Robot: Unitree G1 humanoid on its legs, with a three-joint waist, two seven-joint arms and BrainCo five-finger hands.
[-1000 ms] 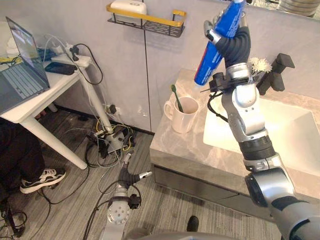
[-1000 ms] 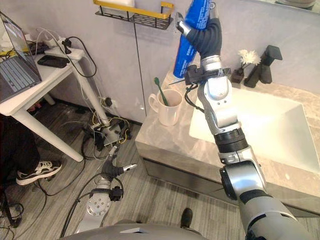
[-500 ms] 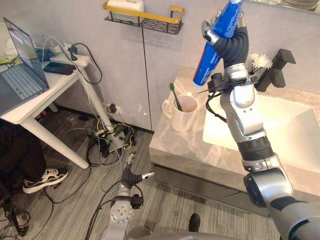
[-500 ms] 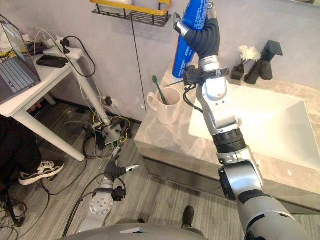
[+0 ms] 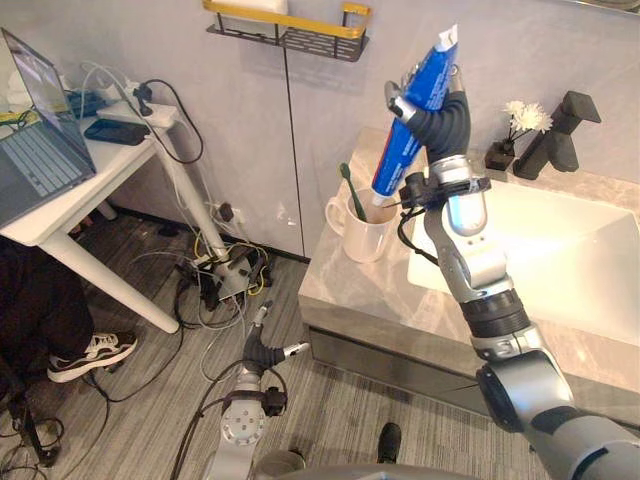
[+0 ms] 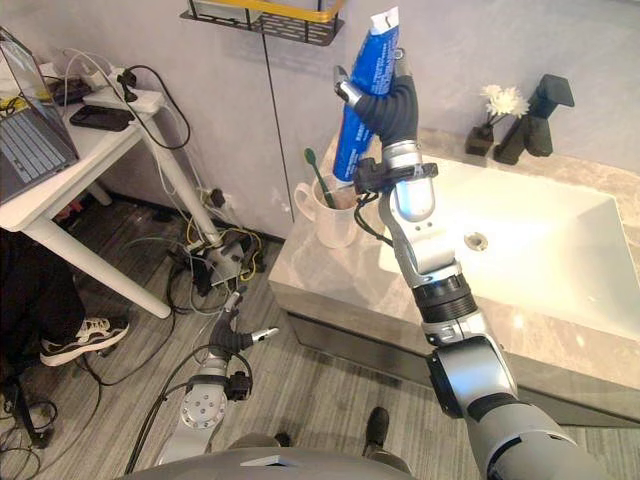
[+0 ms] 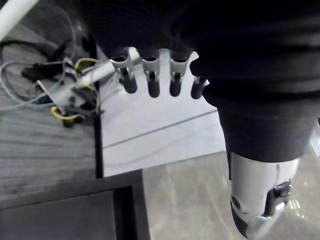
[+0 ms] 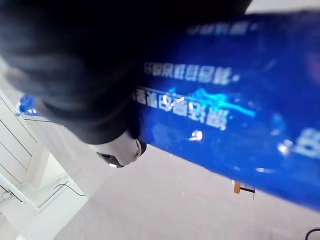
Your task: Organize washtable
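Lowered since a second ago, the blue toothpaste tube now hangs cap-down with its lower end at the mouth of the white mug. The right hand has its fingers clamped round the tube's upper half. I judge the tube is about to go in beside the green toothbrush standing there, with the release not yet made. Far left of the mug, a white table carries a laptop. Below and left of the mug, the left hand hangs idle near the floor, fingers straight and apart. The mug stands on the marble countertop. To the mug's right are the white sink, a flower vase and a black faucet.
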